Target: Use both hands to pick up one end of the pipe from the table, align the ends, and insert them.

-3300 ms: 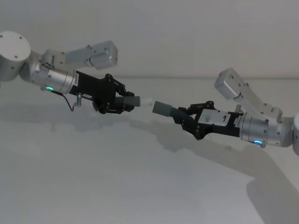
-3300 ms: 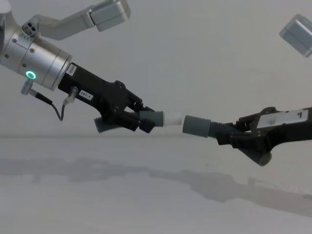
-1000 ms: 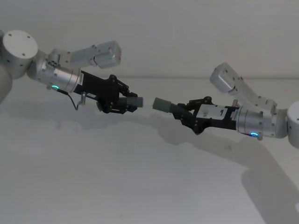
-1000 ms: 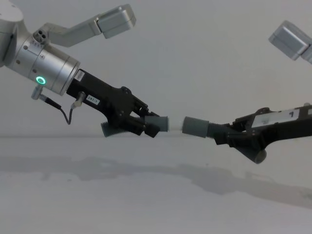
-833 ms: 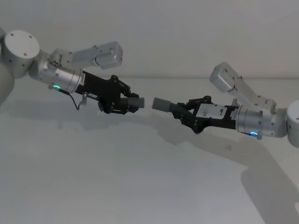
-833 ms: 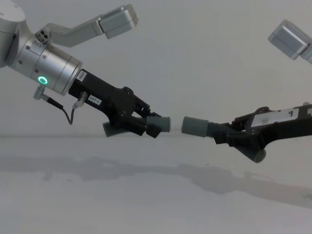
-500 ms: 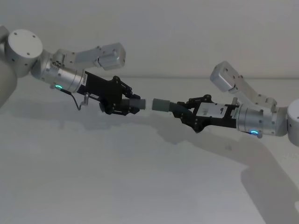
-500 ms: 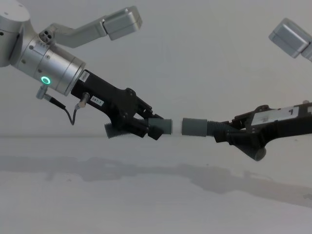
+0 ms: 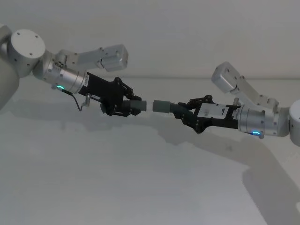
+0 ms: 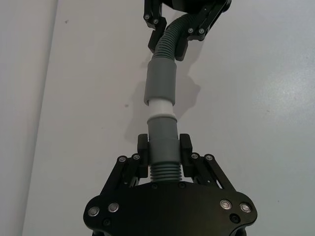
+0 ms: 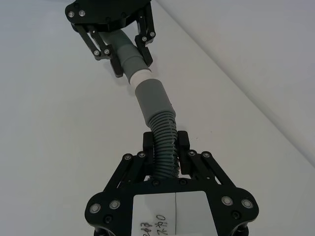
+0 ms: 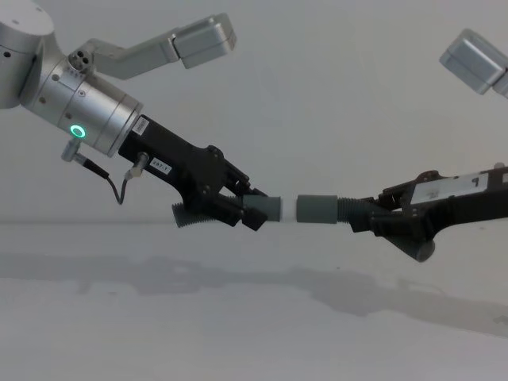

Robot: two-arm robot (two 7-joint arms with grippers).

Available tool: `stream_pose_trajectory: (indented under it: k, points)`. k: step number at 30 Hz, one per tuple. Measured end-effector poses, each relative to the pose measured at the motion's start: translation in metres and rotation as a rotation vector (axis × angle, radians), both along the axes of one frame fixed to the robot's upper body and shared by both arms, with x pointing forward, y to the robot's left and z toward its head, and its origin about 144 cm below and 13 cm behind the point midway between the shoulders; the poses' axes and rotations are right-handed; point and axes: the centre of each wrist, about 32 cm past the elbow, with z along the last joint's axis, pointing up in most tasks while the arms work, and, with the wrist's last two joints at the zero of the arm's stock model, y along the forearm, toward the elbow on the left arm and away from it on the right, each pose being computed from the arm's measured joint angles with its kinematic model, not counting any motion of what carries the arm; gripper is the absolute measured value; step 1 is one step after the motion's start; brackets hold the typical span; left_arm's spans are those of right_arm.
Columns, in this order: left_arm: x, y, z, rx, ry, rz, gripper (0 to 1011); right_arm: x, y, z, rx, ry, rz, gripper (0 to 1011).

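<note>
Two dark-grey hose pieces, ribbed mid-length with smooth cuffs, are held in the air above the matte white bench (image 9: 140,187). The plug piece (image 10: 162,142) is pinched by the left claw (image 10: 163,153), the socket piece (image 11: 155,105) by the right claw (image 11: 166,147). The whitish tip (image 10: 161,107) is seated just inside the socket cuff.

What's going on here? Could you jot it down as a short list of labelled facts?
left end effector: shut on plug hose piece, above the table
right end effector: shut on socket hose piece, also in the air
plug tip: whitish, starting to enter the socket cuff
alignment: ends face each other, nearly in line
stage: not yet pushed fully in
</note>
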Motion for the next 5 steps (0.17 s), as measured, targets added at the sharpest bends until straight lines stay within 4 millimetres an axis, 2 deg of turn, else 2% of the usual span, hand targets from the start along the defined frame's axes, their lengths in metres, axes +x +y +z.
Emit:
stream_pose_trajectory:
  k: [5]
  points:
    - [0.0, -0.0003, 0.0, 0.002, 0.0, 0.001, 365, 0.0, -0.0001, 0.0002, 0.0, -0.001, 0.001, 274]
